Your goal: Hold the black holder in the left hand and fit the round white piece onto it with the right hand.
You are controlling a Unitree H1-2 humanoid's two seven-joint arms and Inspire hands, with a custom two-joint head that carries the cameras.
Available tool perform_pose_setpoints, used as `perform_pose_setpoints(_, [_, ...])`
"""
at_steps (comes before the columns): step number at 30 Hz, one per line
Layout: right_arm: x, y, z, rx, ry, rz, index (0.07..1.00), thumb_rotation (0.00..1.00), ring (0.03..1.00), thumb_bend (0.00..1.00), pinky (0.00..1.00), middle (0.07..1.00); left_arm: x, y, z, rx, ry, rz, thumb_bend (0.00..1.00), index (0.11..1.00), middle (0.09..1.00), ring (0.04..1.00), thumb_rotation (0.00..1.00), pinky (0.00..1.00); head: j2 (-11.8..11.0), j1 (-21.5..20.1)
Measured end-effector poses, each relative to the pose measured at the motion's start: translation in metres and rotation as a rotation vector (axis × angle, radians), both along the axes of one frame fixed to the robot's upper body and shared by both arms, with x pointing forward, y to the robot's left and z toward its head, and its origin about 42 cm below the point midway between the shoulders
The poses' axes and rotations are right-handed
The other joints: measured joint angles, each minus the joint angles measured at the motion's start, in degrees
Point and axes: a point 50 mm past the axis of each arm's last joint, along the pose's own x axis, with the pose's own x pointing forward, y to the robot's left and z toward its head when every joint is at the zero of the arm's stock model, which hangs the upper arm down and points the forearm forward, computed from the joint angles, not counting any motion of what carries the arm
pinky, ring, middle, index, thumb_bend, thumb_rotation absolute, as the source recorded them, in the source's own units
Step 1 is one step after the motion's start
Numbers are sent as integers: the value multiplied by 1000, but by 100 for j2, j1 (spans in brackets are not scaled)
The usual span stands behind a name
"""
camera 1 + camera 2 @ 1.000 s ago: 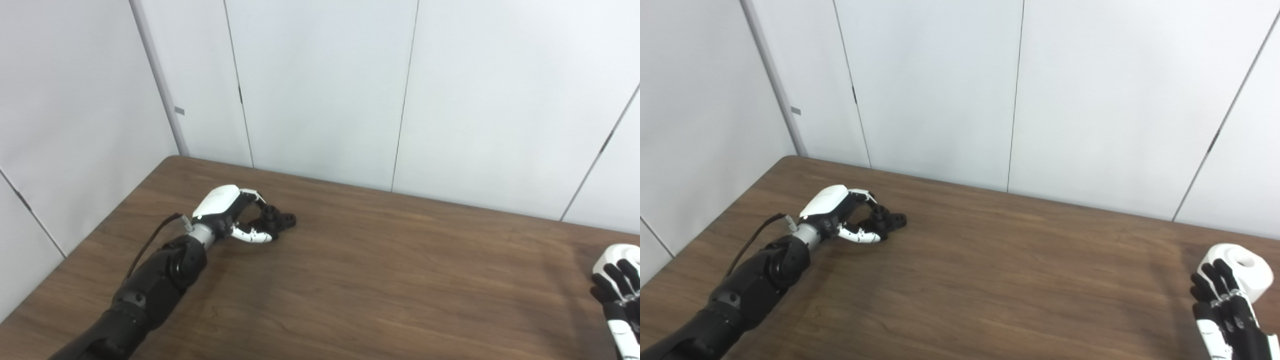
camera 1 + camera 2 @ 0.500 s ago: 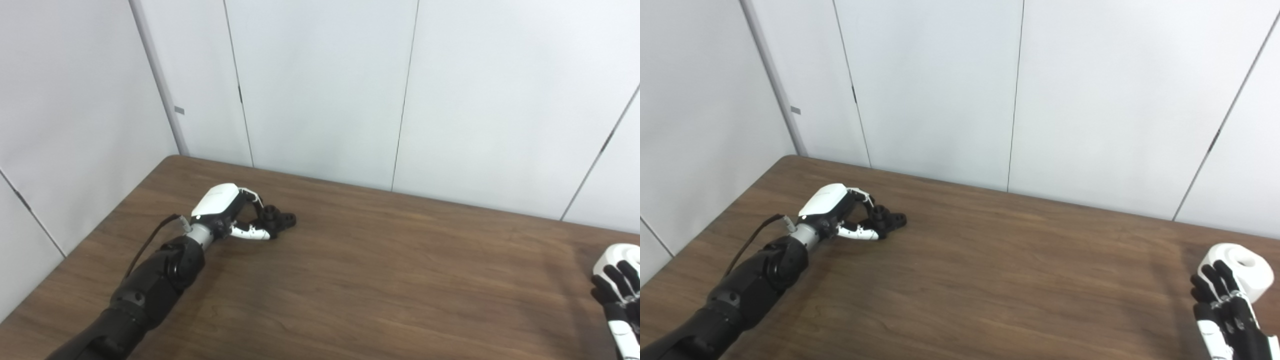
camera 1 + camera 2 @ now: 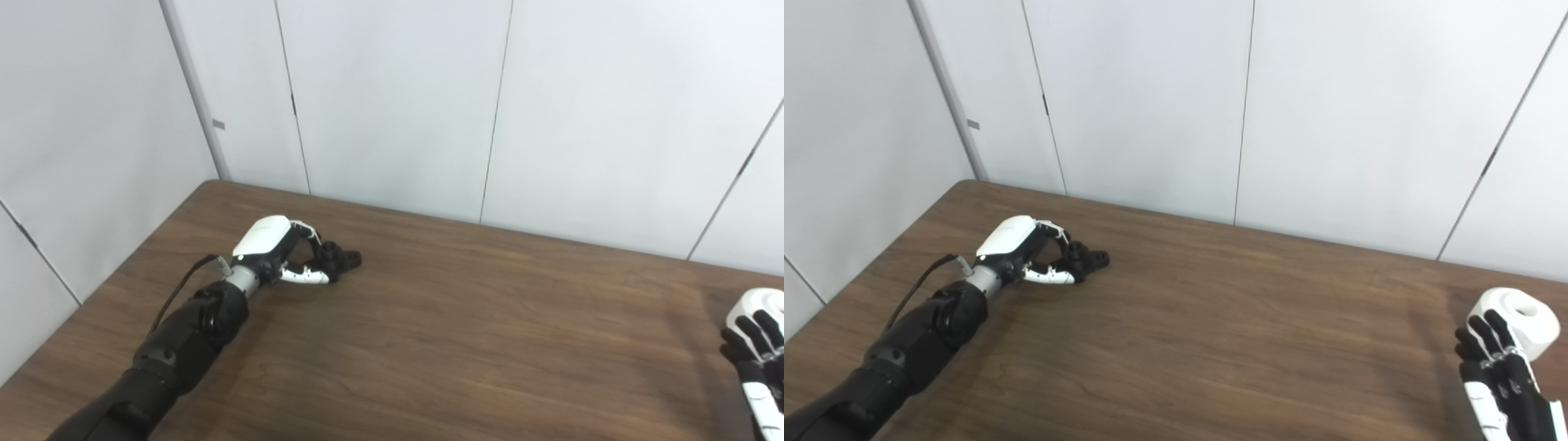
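The black holder (image 3: 346,260) lies on the brown table (image 3: 465,331) left of the middle. My left hand (image 3: 269,240) reaches it from the near-left, with fingers arched over its near end and the thumb (image 3: 305,277) under it, closed on the part. The holder still rests on the wood. The round white piece (image 3: 1524,316), a short roll with a hole in its top, stands near the table's right edge. My right hand (image 3: 1497,373) is just in front of it with fingers straight and spread, holding nothing. The picture edge cuts off part of this hand.
White wall panels (image 3: 392,104) run close behind the table's far edge and along its left side. A thin cable (image 3: 184,291) loops off the left wrist. Bare wood lies between the two hands.
The camera has tilted, so the whole picture sits a little higher. The left hand's fingers have drawn slightly tighter on the holder. The right hand and white piece stay where they were.
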Motion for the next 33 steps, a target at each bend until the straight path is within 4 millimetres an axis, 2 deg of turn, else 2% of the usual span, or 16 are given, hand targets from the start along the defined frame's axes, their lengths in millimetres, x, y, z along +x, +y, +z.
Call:
perform_pose_setpoints(14, [-3, 0, 0, -11, 6, -11, 893, 549, 855, 488, 856, 888, -8, -9, 1, 5, -12, -44, 522, 485, 739, 863, 50, 933, 70, -61])
perform_pose_setpoints(27, [-7, -1, -1, -2, 32, -21, 897, 550, 863, 476, 863, 894, -30, -26, -2, -3, -22, -122, 522, 484, 725, 858, 48, 929, 149, -97])
perform_pose_setpoints(33, [-9, -1, -1, -1, 31, -31, 886, 554, 855, 505, 844, 887, -45, -40, -2, -13, -29, -177, 522, 484, 719, 850, 49, 923, 185, -202])
